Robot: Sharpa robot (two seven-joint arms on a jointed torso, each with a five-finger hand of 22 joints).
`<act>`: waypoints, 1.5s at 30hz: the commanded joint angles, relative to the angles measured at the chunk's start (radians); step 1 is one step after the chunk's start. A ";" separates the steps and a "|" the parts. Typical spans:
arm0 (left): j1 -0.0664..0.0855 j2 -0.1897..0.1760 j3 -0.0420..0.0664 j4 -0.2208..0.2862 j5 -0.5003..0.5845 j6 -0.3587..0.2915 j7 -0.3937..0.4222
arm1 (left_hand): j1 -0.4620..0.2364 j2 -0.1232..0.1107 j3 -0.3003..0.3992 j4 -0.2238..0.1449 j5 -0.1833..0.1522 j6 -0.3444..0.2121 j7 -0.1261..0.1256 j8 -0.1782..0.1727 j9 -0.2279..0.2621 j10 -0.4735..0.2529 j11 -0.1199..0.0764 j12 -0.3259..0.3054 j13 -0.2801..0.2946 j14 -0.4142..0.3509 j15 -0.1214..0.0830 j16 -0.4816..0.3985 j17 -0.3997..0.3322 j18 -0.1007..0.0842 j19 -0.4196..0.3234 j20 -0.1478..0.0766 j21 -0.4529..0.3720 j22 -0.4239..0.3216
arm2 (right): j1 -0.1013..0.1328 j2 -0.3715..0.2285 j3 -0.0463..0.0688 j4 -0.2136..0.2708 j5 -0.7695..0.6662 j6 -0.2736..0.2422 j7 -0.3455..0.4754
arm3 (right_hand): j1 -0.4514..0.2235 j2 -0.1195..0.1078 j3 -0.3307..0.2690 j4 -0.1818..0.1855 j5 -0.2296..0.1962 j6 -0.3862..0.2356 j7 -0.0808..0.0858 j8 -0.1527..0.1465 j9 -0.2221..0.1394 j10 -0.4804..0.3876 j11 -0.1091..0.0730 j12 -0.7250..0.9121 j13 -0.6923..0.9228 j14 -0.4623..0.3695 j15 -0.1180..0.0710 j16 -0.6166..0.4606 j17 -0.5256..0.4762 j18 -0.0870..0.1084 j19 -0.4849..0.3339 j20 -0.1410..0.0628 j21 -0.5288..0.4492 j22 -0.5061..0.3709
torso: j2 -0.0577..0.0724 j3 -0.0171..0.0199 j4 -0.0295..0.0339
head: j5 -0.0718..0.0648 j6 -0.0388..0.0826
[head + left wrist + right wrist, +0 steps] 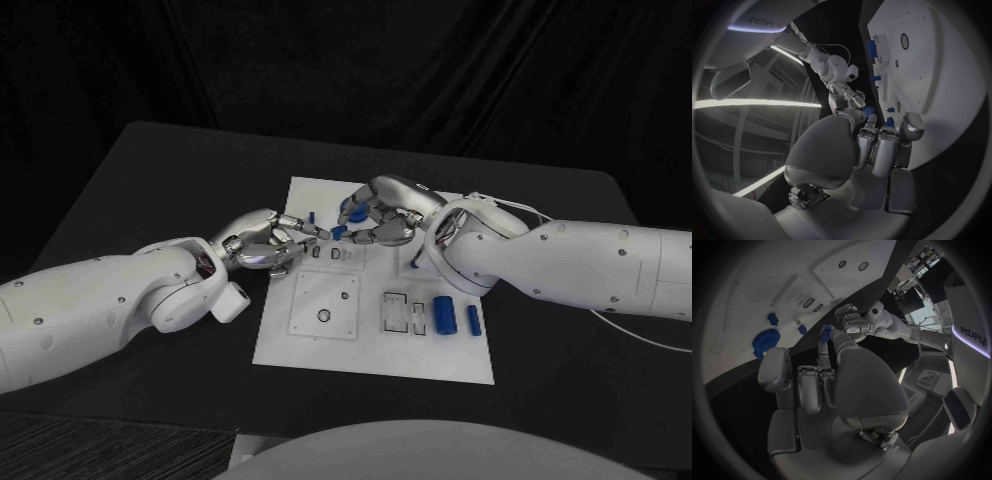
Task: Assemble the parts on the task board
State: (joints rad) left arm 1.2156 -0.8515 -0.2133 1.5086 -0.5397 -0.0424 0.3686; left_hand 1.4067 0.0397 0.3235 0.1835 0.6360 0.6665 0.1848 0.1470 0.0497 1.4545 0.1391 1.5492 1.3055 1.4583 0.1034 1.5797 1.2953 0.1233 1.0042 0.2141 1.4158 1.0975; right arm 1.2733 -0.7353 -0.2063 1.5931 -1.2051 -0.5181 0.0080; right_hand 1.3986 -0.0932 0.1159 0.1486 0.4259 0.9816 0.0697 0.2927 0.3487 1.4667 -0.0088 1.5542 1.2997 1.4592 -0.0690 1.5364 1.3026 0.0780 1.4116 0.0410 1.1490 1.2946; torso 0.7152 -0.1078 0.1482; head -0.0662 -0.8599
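- Two hands are working close together over the far part of the task board [310, 345], well apart from the near edge.
- The right hand [378, 218] is pinching a small blue part [339, 232] at its fingertips; in the right wrist view the same piece [824, 333] is sitting at the tip of one finger, well above the white plate.
- The left hand [268, 243] is curling its fingers in, touching or almost touching the right hand's fingers; I cannot tell whether it is sharing the hold on the part or closing on nothing.
- Two blue cylinders [457, 316] are lying loose on the right of the board, and a round blue piece [765, 341] is sitting at the far end.
- Judgement: the step in hand looks like seating the pinched part in one of the small slots [339, 255] on the board.
- To do it well, the right hand should be keeping the part upright and lowering it straight, with the left hand steadying rather than pushing sideways.
- Risk: with fingers crowding the part, it may be tilting unseen; slow descent is advisable.
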 commanded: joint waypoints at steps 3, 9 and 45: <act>-0.004 0.009 0.001 -0.001 -0.003 0.022 -0.004 | -0.035 0.000 0.037 -0.007 -0.011 -0.027 0.019 -0.015 0.010 0.052 -0.012 0.015 0.211 0.112 -0.014 -0.009 0.276 0.001 -0.017 -0.010 0.009 0.007 | -0.002 0.006 0.000 -0.007 0.003 0.030 -0.014 | -0.008 0.020 0.019 -0.007 0.011 0.025 -0.005 0.037 0.035 0.104 0.001 0.017 0.271 0.099 -0.001 -0.008 0.225 0.006 0.008 0.000 0.001 0.165 | 0.000 0.0014 -0.0011 | 0.002 -0.003; -0.006 0.010 0.001 -0.002 -0.003 0.024 -0.004 | -0.036 0.001 0.039 -0.007 -0.012 -0.011 0.019 -0.012 0.012 0.045 -0.012 0.014 0.205 0.112 -0.016 -0.009 0.276 0.001 -0.022 -0.012 0.008 0.005 | -0.003 0.009 0.000 -0.015 0.003 0.045 -0.021 | -0.007 0.021 0.020 -0.007 0.010 0.024 -0.005 0.037 0.035 0.104 0.001 0.017 0.271 0.099 -0.001 -0.008 0.225 0.006 0.008 0.000 0.001 0.165 | 0.000 0.0016 -0.0013 | 0.002 -0.005; -0.008 -0.016 0.001 0.010 -0.003 0.037 -0.008 | -0.038 0.002 0.042 -0.008 -0.012 0.022 0.022 -0.002 0.017 0.034 -0.010 0.012 0.196 0.112 -0.016 -0.009 0.276 0.002 -0.032 -0.014 0.004 0.000 | 0.051 -0.059 0.001 0.085 -0.457 0.231 -0.388 | -0.096 -0.040 -0.029 0.063 -0.203 -0.069 0.047 -0.100 -0.047 0.104 0.047 0.017 0.271 0.112 0.038 0.034 0.268 -0.012 0.051 0.033 0.101 0.190 | -0.002 -0.0003 0.0011 | 0.000 -0.013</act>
State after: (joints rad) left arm 1.2095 -0.8691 -0.2132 1.5157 -0.5435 -0.0188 0.3541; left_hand 1.3962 0.0501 0.3235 0.1835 0.6360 0.6741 0.1839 0.1471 0.0498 1.4564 0.1342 1.5491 1.3056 1.4705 0.0913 1.5797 1.2953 0.1234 0.9793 0.2037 1.4156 1.0968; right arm 1.3228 -0.7975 -0.2063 1.6758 -1.5761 -0.3621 -0.2921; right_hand 1.3194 -0.1251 0.0776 0.2067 0.2053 0.9093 0.1165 0.2061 0.3142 1.4719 0.0256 1.5542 1.2997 1.4660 -0.0296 1.5460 1.3026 0.0777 1.4528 0.0711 1.2280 1.2946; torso 0.7136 -0.1077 0.1480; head -0.0642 -0.8725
